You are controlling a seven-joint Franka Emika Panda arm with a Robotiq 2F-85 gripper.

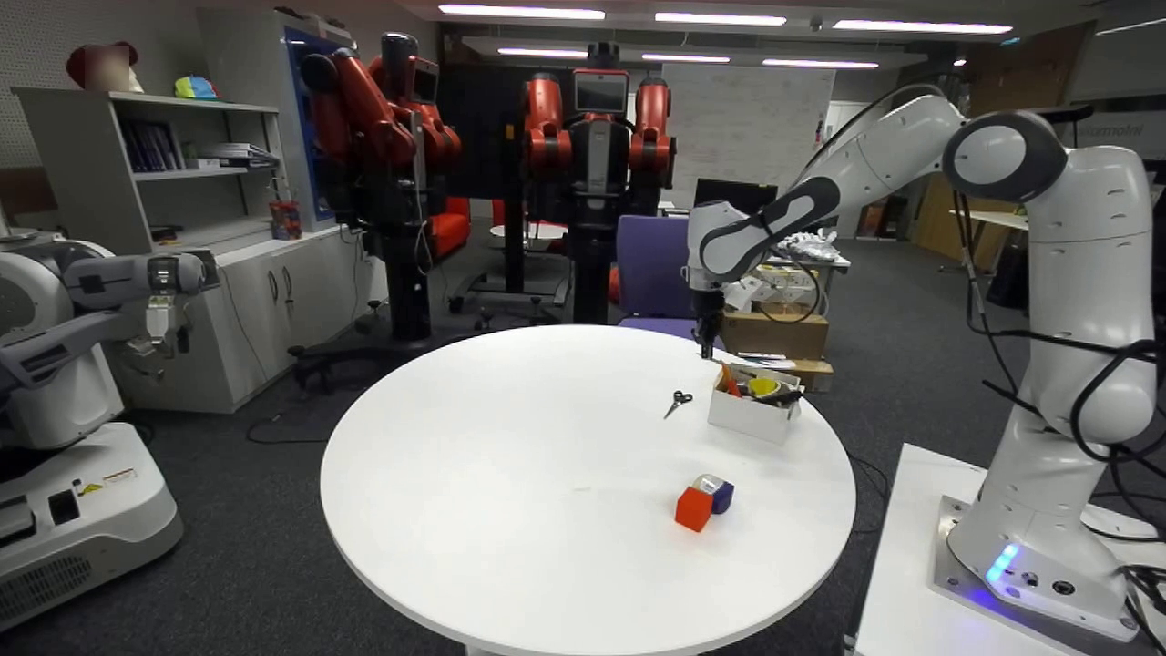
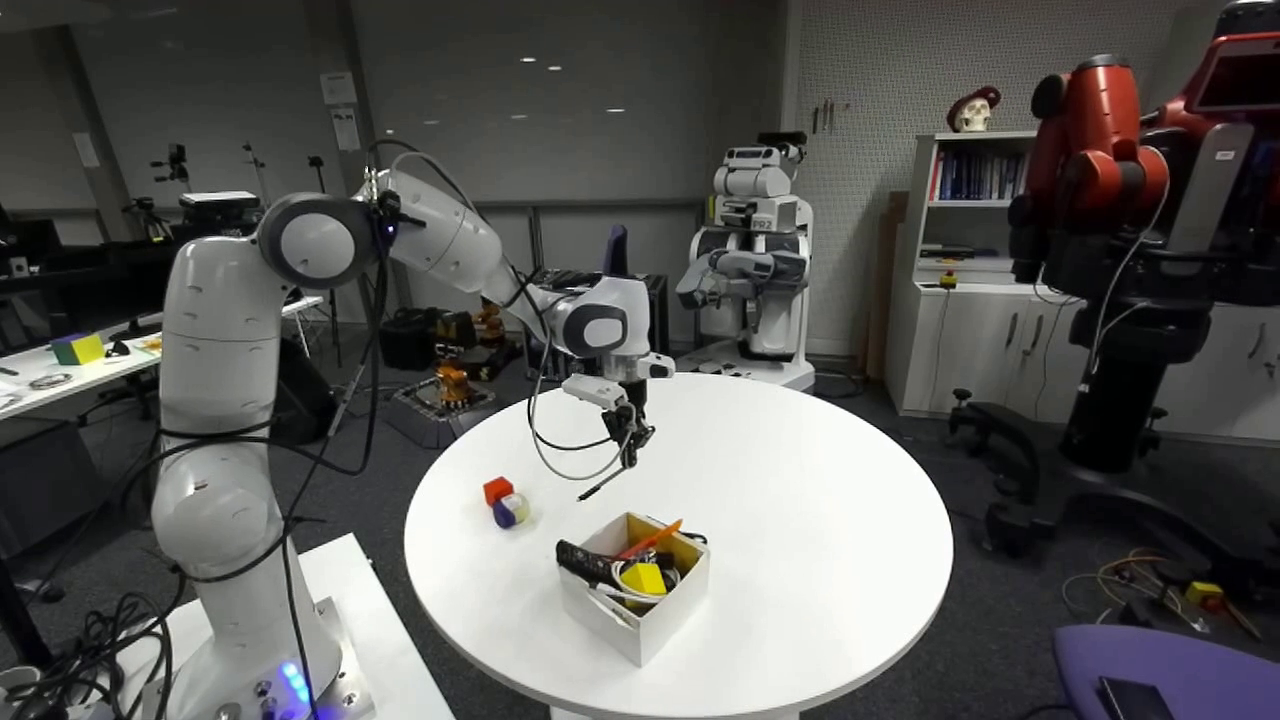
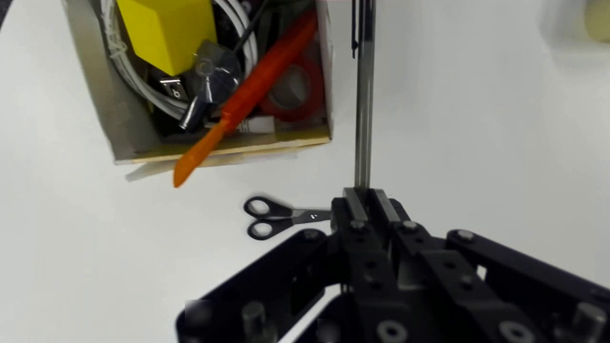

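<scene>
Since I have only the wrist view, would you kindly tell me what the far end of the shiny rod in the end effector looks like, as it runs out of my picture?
Observer: In an exterior view, the far end of the shiny rod is dark.
Operator: Thank you; is anything close to the yellowish thing cut off at my upper right edge?
Observer: A red block sits close beside it, as both exterior views show.

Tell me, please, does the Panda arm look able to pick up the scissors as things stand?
Probably not yet: the claw is clamped on a thin metal rod, so it is not free. Otherwise the scissors seem reachable, lying uncovered on the table outside the box.
</scene>
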